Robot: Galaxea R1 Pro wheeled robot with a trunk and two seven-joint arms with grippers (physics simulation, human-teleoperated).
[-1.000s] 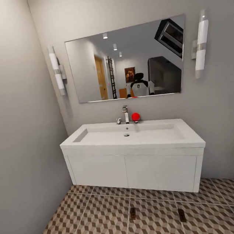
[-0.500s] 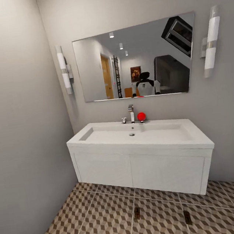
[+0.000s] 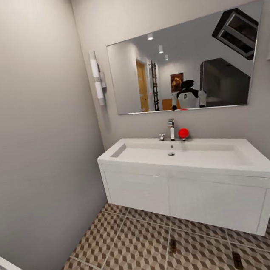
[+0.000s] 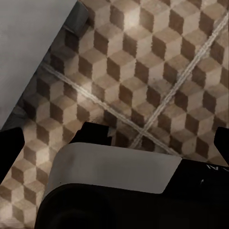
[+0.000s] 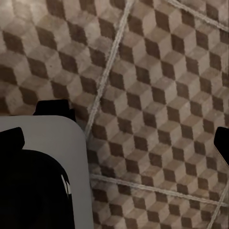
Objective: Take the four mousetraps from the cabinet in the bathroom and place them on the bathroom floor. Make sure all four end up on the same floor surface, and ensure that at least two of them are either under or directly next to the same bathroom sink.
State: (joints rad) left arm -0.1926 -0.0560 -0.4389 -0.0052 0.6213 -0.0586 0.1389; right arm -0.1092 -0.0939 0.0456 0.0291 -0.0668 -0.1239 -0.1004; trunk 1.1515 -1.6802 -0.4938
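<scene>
Facing the bathroom sink (image 3: 185, 156); two mousetraps (image 3: 173, 246) lie on the bathroom floor (image 3: 125, 252) at 6 o'clock of it. Jaws: both spread wide, empty, over tile. Probably next: swing toward the cabinet, keep arms tucked, base clear of traps.

Glossy white sink (image 3: 206, 155) w/ chrome tap (image 3: 171, 129); matt tiled floor (image 3: 134, 251); smooth mirror (image 3: 185, 63).
</scene>
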